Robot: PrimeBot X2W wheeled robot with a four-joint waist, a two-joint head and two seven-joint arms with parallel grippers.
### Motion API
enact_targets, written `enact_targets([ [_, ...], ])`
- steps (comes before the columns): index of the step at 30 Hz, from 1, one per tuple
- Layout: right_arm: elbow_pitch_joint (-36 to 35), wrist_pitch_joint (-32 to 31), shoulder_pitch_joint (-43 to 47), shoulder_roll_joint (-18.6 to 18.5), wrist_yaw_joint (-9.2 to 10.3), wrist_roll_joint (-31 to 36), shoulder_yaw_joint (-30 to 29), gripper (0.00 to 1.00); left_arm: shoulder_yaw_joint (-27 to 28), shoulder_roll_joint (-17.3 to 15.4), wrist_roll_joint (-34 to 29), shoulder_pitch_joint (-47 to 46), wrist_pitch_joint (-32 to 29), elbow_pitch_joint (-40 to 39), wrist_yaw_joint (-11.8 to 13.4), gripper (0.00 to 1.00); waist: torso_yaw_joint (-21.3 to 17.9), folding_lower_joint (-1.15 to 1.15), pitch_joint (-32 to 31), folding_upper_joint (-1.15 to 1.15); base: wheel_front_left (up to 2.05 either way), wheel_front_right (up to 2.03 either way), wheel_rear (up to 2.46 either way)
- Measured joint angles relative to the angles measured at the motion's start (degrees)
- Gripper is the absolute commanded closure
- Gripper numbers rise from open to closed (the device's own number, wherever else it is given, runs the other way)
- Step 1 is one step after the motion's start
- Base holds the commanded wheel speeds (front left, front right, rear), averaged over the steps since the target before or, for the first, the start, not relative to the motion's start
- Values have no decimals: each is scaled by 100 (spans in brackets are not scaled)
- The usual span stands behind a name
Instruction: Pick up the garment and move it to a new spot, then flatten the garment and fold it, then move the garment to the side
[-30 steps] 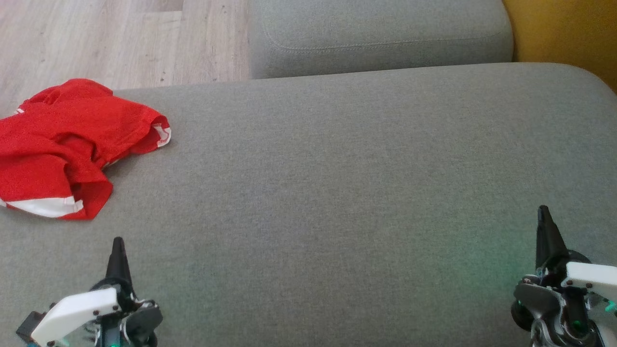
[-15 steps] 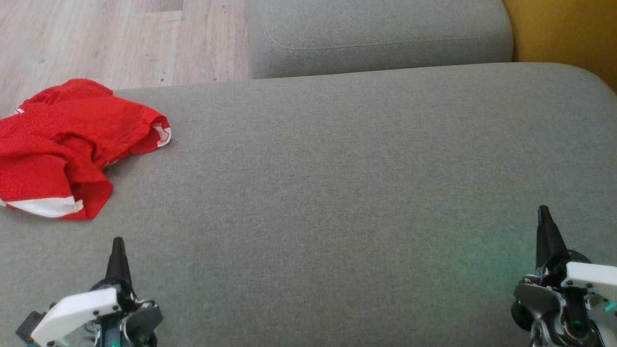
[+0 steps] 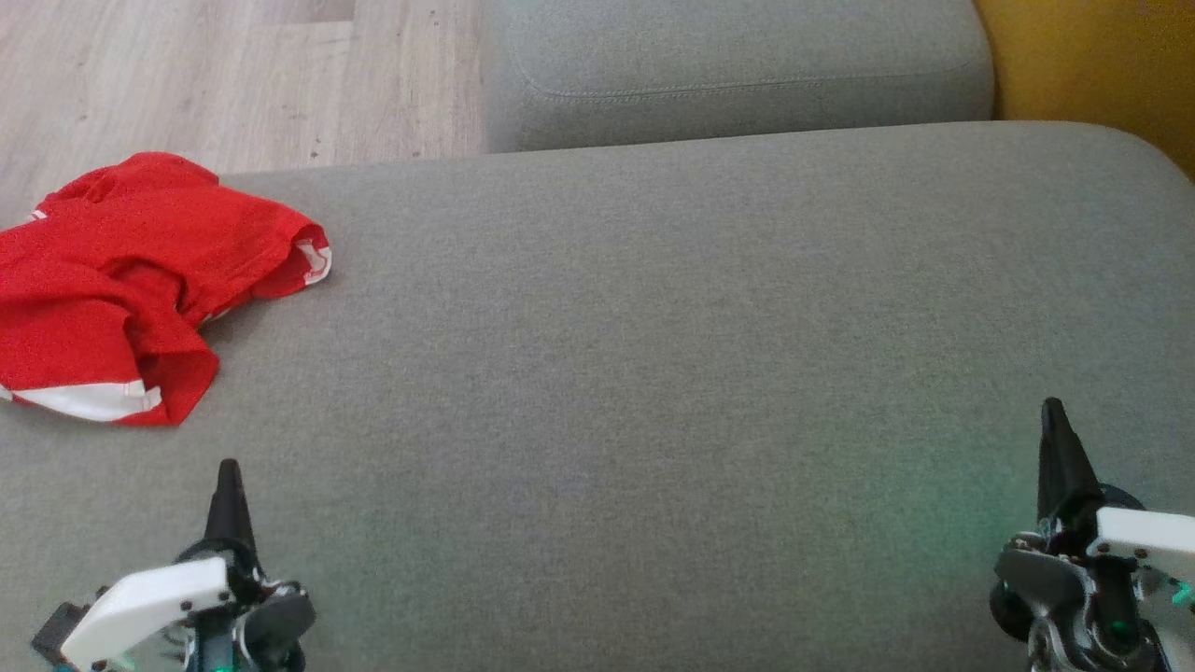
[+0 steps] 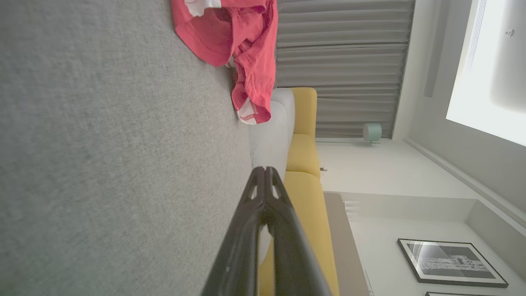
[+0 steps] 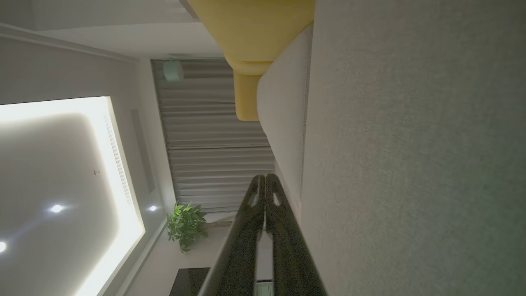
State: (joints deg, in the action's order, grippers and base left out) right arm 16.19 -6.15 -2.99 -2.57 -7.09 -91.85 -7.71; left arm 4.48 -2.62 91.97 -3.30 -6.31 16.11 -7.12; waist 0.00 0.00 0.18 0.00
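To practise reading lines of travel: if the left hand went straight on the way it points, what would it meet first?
Probably the red garment, whose nearest fold lies just ahead of the left hand; depth is unclear, so it might slip past.

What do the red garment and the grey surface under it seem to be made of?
The red garment: probably a thin, matte knit fabric, perhaps a sports mesh. It crumples in soft folds and has white trim and stitched hems. The grey sofa cushion: woven upholstery cloth, matte, with a fine mottled weave.
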Motion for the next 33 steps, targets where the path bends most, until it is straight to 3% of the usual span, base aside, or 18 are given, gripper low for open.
enact_targets([
  [1, 26, 1, 4, 1, 0, 2, 1, 0, -3, 1, -1, 3, 1, 22, 7, 0, 0, 0, 0, 0, 0, 0, 0],
  [7, 487, 8, 352, 24, 7, 3, 20, 0, -75, 23, -1, 358, 10, 432, 8, 0, 0, 0, -7, 0, 0, 0, 0],
  [23, 394, 242, 380, 25, 7, 341, 158, 0, -199, 25, -269, 440, 244, 181, 64, 0, 14, 0, -60, 0, 0, 0, 0],
  [33, 227, 414, 380, 25, 7, 1192, 160, 0, -327, 24, -1202, 450, 424, -47, 216, 0, 43, 0, -94, 0, 0, 0, 0],
])
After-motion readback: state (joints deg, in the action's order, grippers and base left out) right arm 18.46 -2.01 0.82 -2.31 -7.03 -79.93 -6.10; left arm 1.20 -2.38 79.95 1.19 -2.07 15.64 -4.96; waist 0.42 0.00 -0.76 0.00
